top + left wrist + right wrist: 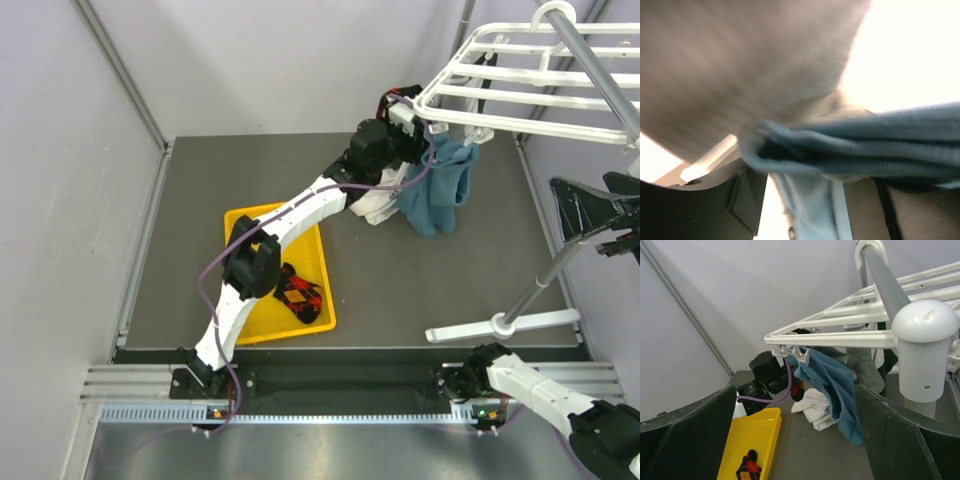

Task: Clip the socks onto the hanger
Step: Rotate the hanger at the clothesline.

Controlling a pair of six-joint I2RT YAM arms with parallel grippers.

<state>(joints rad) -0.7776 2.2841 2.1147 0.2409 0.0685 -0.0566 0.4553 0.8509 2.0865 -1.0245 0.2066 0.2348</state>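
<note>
Left pincer [402, 108], grip unclear, sits against a blue sock [440, 185] under the hanger [530, 100] corner; snagged fabric could tug it off on withdrawal. Right pincer [796, 405] spread.

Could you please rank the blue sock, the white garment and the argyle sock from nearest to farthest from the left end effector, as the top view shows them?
1. Blue sock, hanging right beside the left end effector.
2. White garment, left of the blue sock.
3. Argyle sock, in the yellow tray, towards the arm bases.
</note>
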